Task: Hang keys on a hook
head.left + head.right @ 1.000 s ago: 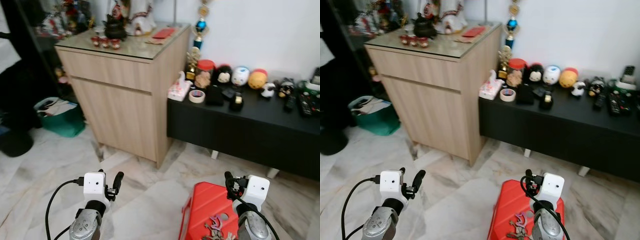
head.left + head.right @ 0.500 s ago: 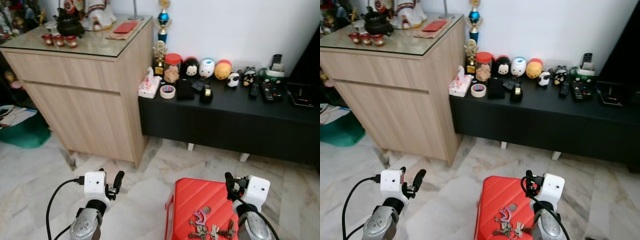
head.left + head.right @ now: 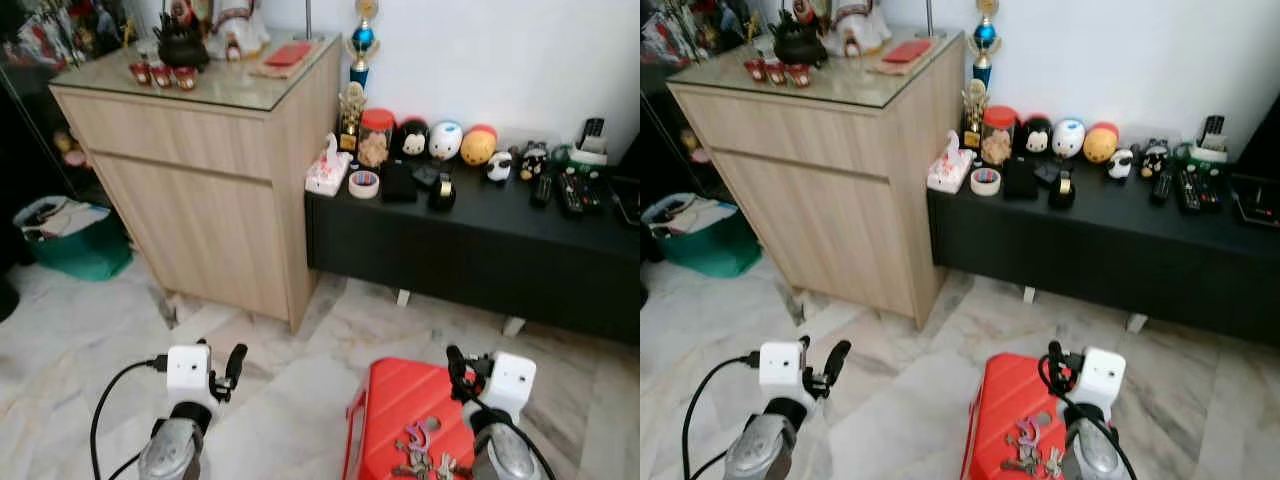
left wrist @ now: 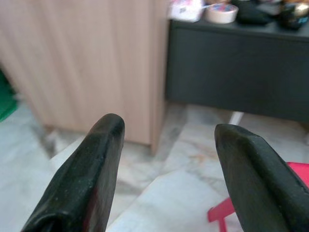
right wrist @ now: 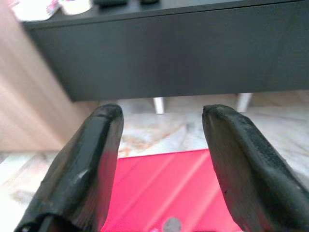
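Keys seen at lower right of frame: jumbled metal bunch with pink ring, laid flat on red stool. Right gripper held above stool, jaws wide, empty. Left gripper jaws wide, empty, over marble floor.

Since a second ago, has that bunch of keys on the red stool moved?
No. The keys lie on the same near part of the red stool; the whole picture shifted because the camera turned.
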Available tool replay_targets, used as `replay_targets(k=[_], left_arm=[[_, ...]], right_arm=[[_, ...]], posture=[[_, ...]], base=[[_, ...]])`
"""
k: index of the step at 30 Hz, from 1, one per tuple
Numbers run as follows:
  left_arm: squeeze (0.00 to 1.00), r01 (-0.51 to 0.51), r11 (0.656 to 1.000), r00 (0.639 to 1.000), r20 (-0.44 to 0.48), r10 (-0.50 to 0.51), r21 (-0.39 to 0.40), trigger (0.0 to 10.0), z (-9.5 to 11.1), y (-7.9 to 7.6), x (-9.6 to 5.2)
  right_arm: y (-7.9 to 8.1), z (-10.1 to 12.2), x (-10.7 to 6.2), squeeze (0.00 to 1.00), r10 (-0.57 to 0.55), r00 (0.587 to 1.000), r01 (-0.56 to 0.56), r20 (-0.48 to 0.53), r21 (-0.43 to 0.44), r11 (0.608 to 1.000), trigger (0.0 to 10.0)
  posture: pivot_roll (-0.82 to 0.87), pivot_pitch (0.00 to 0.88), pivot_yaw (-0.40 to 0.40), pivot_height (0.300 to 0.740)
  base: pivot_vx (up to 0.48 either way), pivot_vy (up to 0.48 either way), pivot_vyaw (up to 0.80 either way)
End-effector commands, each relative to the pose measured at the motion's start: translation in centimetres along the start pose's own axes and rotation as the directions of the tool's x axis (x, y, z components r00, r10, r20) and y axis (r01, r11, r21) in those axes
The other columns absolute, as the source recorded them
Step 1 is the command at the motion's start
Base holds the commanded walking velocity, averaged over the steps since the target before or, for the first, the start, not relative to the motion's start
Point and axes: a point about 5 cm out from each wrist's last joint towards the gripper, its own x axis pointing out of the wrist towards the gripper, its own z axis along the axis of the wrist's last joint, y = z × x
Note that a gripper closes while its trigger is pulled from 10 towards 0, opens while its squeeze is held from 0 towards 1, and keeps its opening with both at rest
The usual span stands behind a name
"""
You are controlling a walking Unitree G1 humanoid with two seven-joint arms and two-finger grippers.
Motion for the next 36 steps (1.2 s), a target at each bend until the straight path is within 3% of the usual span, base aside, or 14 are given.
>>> replay_targets(k=[1,15,18,36], left_arm=[[0.0,0.008,1.0,1.0,0.019,-0.008,-0.009,10.0,0.49,-0.2,0.19],[0.0,0.023,0.999,1.0,0.016,-0.023,0.025,10.0,0.44,-0.46,0.26],[0.0,0.016,1.0,1.0,0.013,-0.017,0.013,10.0,0.39,-0.49,0.24],[0.0,0.014,1.0,0.999,0.04,-0.014,-0.015,10.0,0.63,-0.55,0.36]], right_arm=[[-0.31,-0.27,-0.07,0.0,-0.011,1.0,0.011,-0.016,0.005,1.0,10.0],[-0.35,-0.52,0.06,0.0,-0.003,1.0,0.003,-0.016,0.0,1.0,10.0],[-0.31,-0.64,0.07,0.0,-0.005,1.0,0.006,-0.023,0.018,1.0,10.0],[-0.27,-0.05,0.21,0.0,0.008,1.0,-0.008,0.029,-0.006,1.0,10.0]], posture=[[0.01,0.0,0.012,0.74],[0.01,0.0,0.011,0.74],[0.01,0.0,0.011,0.74],[-0.01,0.0,0.024,0.74]], base=[[0.0,0.0,-0.58],[0.0,-0.072,-0.2],[0.0,-0.48,0.0],[0.0,0.0,0.0]])
